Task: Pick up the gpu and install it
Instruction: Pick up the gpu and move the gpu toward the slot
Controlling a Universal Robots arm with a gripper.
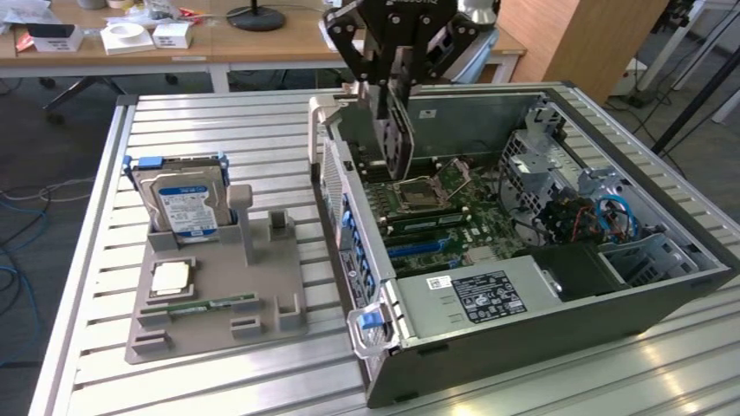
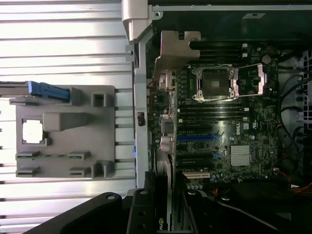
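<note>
1. The gripper (image 1: 390, 80) has its fingers closed on the gpu (image 1: 391, 130) and holds it by the top.
2. The gpu hangs on its edge over the open computer case (image 1: 521, 364).
3. It is above the green board (image 1: 463, 217), near the case wall on the exterior view's left. I cannot tell if it touches the board.
4. In the wrist view, the gpu's pale metal end (image 2: 178, 51) is the part far from the gripper.
5. A grey holder (image 1: 231, 277) sits on the metal table (image 1: 93, 260) beside the case.
6. A hard drive (image 1: 185, 204) stands in the holder. A square chip (image 1: 172, 277) and a thin memory stick (image 1: 214, 305) lie on it.
</note>
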